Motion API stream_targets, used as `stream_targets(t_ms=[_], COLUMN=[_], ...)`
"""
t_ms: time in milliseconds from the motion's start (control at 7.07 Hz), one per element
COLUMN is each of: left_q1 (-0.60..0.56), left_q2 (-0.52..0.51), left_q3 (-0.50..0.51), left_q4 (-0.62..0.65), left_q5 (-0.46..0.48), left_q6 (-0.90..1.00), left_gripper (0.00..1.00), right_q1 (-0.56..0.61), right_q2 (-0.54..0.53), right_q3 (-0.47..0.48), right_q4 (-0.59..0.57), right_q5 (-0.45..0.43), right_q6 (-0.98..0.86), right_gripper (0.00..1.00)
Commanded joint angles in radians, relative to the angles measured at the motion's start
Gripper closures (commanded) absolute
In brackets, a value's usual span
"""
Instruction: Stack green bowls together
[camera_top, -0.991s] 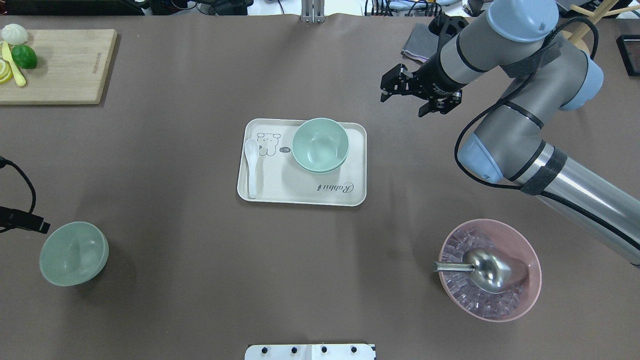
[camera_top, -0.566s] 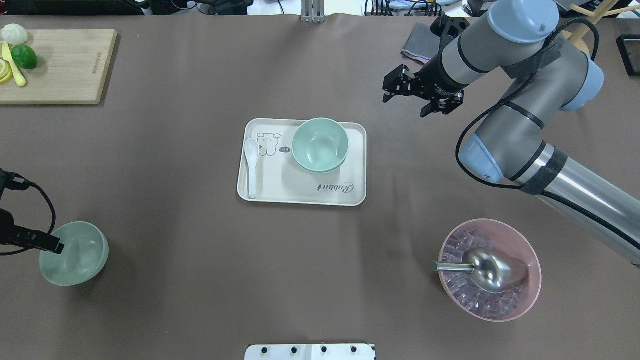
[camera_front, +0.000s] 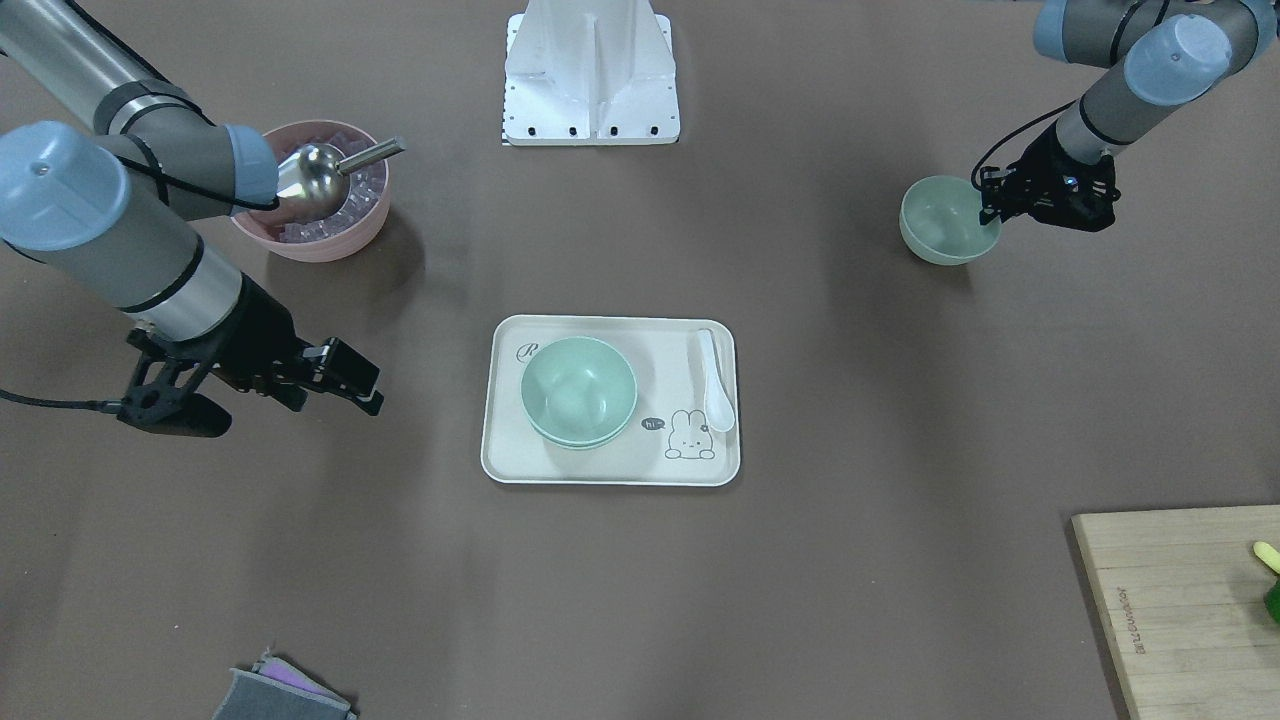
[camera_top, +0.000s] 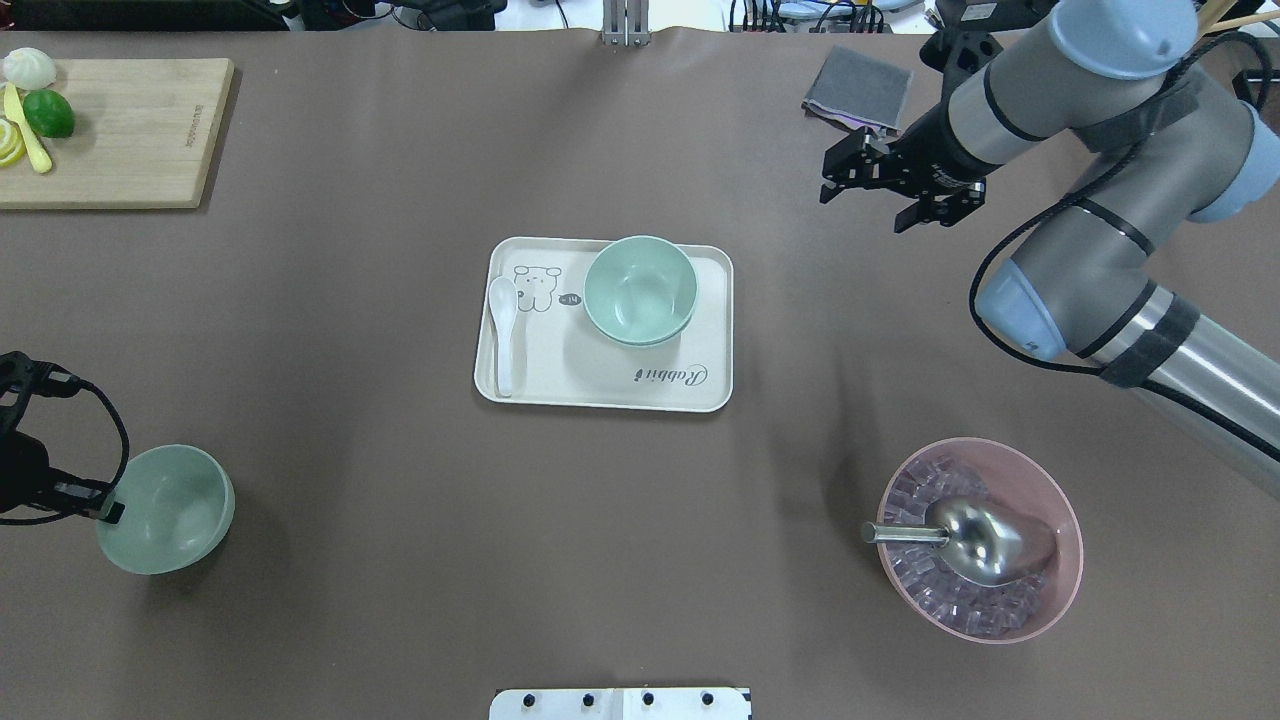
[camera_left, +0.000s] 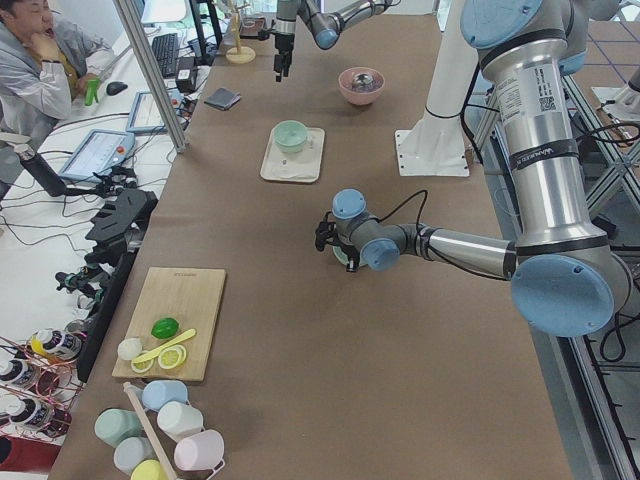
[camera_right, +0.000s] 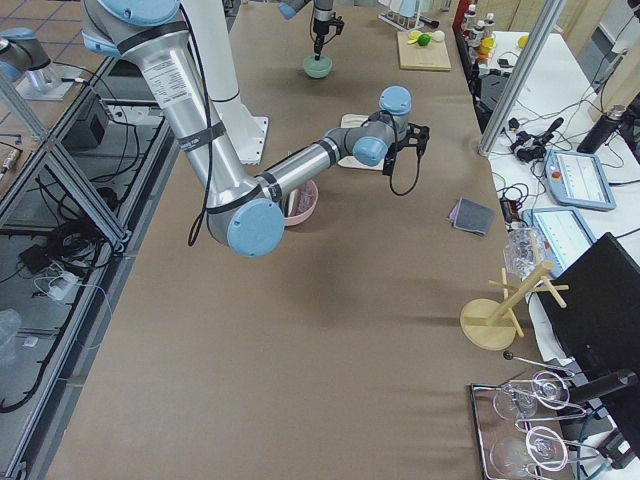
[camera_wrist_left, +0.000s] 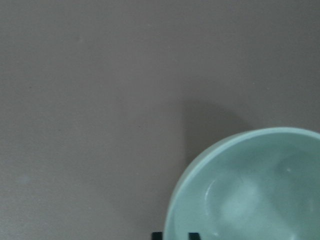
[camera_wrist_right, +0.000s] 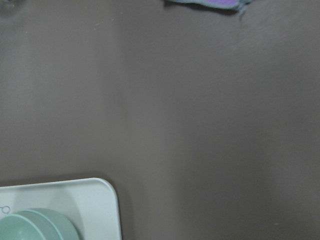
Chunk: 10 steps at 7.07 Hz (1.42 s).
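Observation:
Two green bowls sit nested on the cream tray; they also show in the front view and in the right wrist view. The third green bowl stands on the table at the near left. My left gripper is at its left rim. In the left wrist view the fingertips straddle the rim of that bowl, closing on it. My right gripper is open and empty, above the table to the right of and beyond the tray.
A white spoon lies on the tray's left side. A pink bowl with a metal scoop stands at the near right. A grey cloth lies at the far right. A wooden cutting board with fruit is at the far left.
My left gripper has come in onto the lone bowl's left rim, and the bowl has shifted slightly right. My right gripper has moved right and farther from the tray, still open.

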Motion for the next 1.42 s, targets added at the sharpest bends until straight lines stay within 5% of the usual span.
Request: stream_targets(t_ms=[0, 142, 566, 1274], left_q1=[-0.063, -0.111, -0.105, 0.011], left_q2=[-0.067, -0.174, -0.712, -1.097], left_q3=[0.011, 0.017, 0.121, 0.492], left_q4=[0.011, 0.058, 0.374, 0.298], left_q5=[-0.142, -0.184, -0.170, 0.046], left_q6=[-0.013, -0.043, -0.363, -0.516], left_gripper=[1.00, 1.00, 1.00, 1.00], right_q1=[0.171, 0.266, 0.379, 0.393], right_q2=[-0.183, -0.273, -0.502, -0.530], right_q3=[0.050, 0.060, 0.069, 0.067], right_q4=[0.001, -0.001, -0.002, -0.001], right_q5=[0.159, 0.220, 0.214, 0.210], right_q6=[-0.204, -0.330, -0.661, -0.691], right_gripper=[0.00, 0.00, 0.00, 0.00])
